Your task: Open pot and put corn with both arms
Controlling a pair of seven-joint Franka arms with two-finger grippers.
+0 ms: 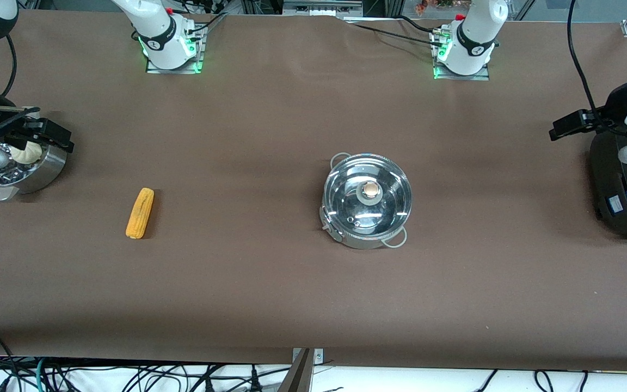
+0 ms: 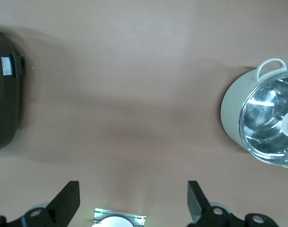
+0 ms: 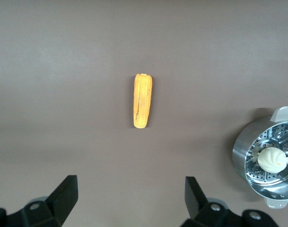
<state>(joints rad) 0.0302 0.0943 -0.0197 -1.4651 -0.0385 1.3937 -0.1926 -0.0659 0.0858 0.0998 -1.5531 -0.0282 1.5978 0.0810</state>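
The shiny steel pot (image 1: pixel 340 231) stands mid-table, toward the left arm's end, with its glass lid (image 1: pixel 384 209) and round knob (image 1: pixel 370 189) on it. It also shows in the left wrist view (image 2: pixel 231 111). The yellow-orange corn (image 1: pixel 140 213) lies on the brown cloth toward the right arm's end, and shows in the right wrist view (image 3: pixel 143 100). My left gripper (image 2: pixel 133 194) hangs high over bare cloth between pot and black cooker, open and empty. My right gripper (image 3: pixel 130 189) hangs high over bare cloth beside the corn, open and empty.
A steel steamer pot (image 1: pixel 47 169) holding a white bun (image 1: pixel 26 153) stands at the right arm's end of the table, under the right arm's wrist. A large black cooker (image 1: pixel 626 185) stands at the left arm's end. Cables run along the table's near edge.
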